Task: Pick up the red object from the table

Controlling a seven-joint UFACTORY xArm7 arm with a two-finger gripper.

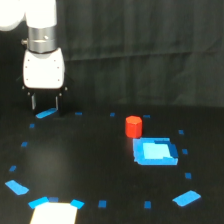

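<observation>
The red object [133, 126] is a small stubby hexagonal block standing upright on the black table [90, 160], just above the upper left corner of the bright blue square patch [155, 151]. My gripper [45, 103] hangs from the white arm at the exterior view's upper left, far to the left of the red object and apart from it. Its two dark fingers [33, 102] point down with a gap between them and nothing held.
Small blue tape marks [46, 114] ring the work area, one right under the gripper. A white patch [54, 213] lies at the bottom left edge. A dark curtain [150, 50] closes the back.
</observation>
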